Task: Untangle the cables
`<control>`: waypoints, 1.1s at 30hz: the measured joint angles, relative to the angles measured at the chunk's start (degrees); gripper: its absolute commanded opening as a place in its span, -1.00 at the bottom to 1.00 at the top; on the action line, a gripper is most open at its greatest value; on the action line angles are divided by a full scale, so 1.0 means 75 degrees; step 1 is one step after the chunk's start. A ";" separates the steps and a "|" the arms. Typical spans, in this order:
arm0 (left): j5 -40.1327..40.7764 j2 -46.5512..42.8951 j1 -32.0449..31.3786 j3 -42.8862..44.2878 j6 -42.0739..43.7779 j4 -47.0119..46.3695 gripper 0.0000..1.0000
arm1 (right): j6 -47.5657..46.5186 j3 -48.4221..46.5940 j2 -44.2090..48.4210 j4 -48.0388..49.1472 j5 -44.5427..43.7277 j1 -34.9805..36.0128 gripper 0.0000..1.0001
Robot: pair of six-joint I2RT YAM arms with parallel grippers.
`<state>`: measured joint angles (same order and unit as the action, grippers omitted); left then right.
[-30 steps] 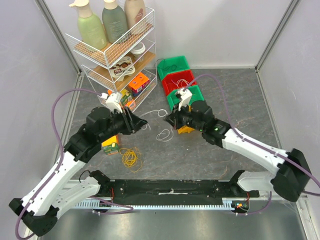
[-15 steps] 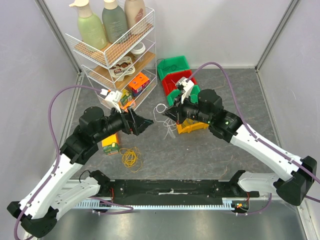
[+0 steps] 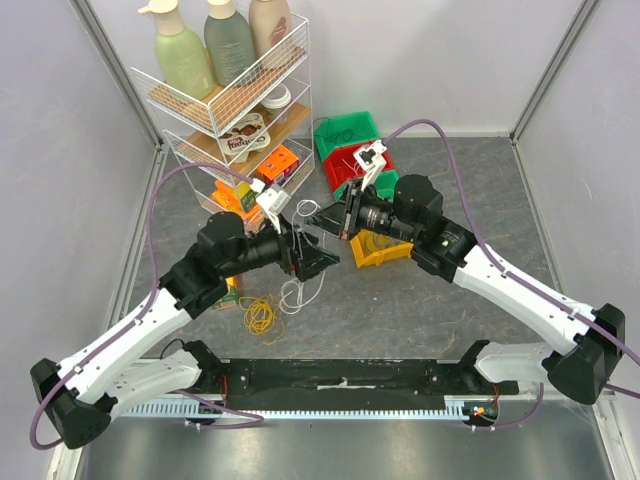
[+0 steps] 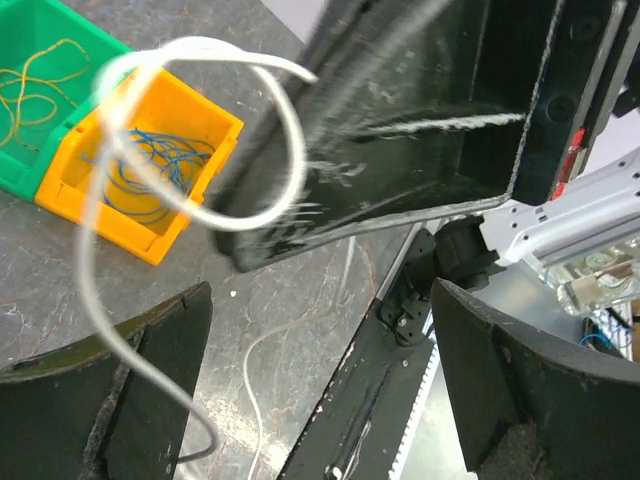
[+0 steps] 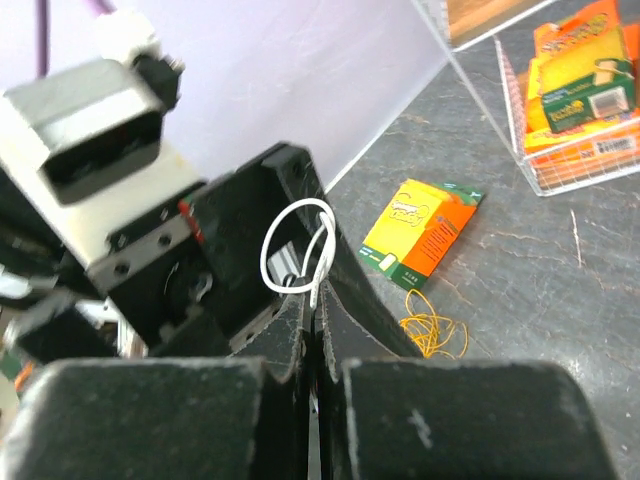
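White cable (image 4: pixel 200 43) is pinched in the right claw (image 3: pixel 312 217), whose two fingers are pressed together on it. In the right wrist view a small loop of it stands just beyond the fingertips. The left claw (image 3: pixel 325 262) sits just beside and below the right one, raised off the desk (image 3: pixel 450 190), its fingers (image 4: pixel 150 390) spread wide and clamped on nothing. In the left wrist view the cable curls in a big loop in front of that gaping claw, and one strand runs down past the left-hand finger. From above, the rest of the cable hangs in loose loops under the two claws toward the desk; whether it touches cannot be told. A yellow cable (image 3: pixel 260 316) lies bundled on the desk near those loops, just beside an orange box (image 5: pixel 422 230). Beneath the right arm a yellow bin (image 4: pixel 100 225) holds a blue cable (image 4: pixel 140 170), with a green bin (image 4: pixel 30 30) touching its side. A wire rack (image 3: pixel 240 95) stands in the far left corner of the desk
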<state>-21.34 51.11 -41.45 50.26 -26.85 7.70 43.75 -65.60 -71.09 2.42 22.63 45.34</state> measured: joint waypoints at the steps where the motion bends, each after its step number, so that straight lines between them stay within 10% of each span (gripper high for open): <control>1: 0.0061 0.0082 -0.0134 0.0000 0.0052 -0.0029 0.92 | 0.0128 0.0000 -0.0029 -0.0041 -0.0224 0.0038 -1.00; 12: 0.2314 0.1536 -0.1142 0.0676 0.0399 0.0493 -0.26 | 0.1087 -0.0017 -0.0099 -0.0915 -0.2713 0.0595 -0.99; 16: 0.3025 0.1842 -0.1134 0.0801 0.0358 0.0685 -0.91 | 0.1253 -0.0015 -0.0012 -0.1137 -0.3360 0.0638 -0.30; 22: 0.3436 0.1696 -0.1128 0.0801 0.0265 0.0965 -0.97 | 0.0498 -0.0015 0.0332 -0.1801 -0.3322 0.0163 0.59; 28: 0.3430 0.1314 -0.0790 0.0810 -0.0580 0.1839 -0.97 | -0.1064 0.0411 0.1020 -0.2270 -0.2489 -0.2005 0.71; 33: 0.2600 0.1271 0.0248 0.0874 -0.1778 0.2535 -0.97 | -0.2562 0.1297 0.1244 -0.2124 -0.1128 -0.1865 0.90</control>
<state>-1.85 60.64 -39.59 56.82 -40.18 26.72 24.53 -55.88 -61.76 -13.52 14.17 31.35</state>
